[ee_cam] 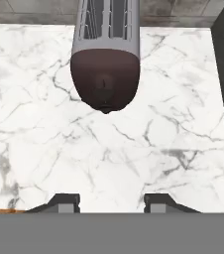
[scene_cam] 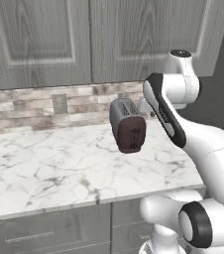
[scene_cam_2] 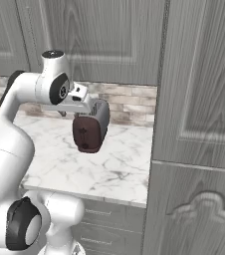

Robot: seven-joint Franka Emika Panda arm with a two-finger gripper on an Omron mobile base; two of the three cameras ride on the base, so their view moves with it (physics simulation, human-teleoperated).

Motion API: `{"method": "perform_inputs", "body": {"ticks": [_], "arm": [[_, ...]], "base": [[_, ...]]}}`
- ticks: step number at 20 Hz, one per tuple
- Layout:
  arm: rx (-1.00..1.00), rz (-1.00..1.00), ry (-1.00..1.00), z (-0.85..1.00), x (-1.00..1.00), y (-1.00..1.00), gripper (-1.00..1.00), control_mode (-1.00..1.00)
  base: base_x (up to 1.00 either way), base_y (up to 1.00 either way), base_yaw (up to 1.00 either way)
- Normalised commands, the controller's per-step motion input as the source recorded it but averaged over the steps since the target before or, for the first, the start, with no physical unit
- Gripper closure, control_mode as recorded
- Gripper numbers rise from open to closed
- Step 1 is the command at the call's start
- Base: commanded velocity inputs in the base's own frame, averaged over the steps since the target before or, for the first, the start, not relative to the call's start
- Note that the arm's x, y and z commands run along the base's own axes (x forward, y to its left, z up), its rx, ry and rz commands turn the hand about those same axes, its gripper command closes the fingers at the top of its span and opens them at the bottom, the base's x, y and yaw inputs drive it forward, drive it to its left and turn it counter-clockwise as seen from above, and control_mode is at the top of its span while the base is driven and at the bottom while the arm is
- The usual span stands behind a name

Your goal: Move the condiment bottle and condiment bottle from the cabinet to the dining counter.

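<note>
Where the left base view looks across the marble counter (scene_cam: pixel 49 168), a grey toaster (scene_cam: pixel 127 125) with a dark brown end stands near the tiled backsplash (scene_cam: pixel 34 106), directly beside the arm's bent wrist. Closed cabinet doors (scene_cam: pixel 84 34) hang above. From the right base view, the toaster (scene_cam_2: pixel 90 126) sits just past the hand, and a tall cabinet (scene_cam_2: pixel 204 124) rises further to that side. Seen from the hand view, the gripper (ee_cam: pixel 111 202) hovers over bare marble, its fingertips (ee_cam: pixel 64 201) parted moderately with nothing between them; the toaster (ee_cam: pixel 105 54) lies ahead. Neither condiment bottle can be located.
</note>
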Motion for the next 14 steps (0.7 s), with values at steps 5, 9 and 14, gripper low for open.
{"method": "perform_inputs", "body": {"ticks": [5, 9, 14], "arm": [[0.00, -0.02, -0.18, 0.21, -0.08, 0.31, -1.00, -1.00], [0.00, 0.00, -0.57, 0.50, -0.08, 0.57, -1.00, -1.00], [0.00, 0.00, -0.74, 0.50, 0.00, 0.60, -1.00, -1.00]], "base": [[0.00, 0.00, 0.00], [0.00, 0.00, 0.00], [0.00, 0.00, 0.00]]}}
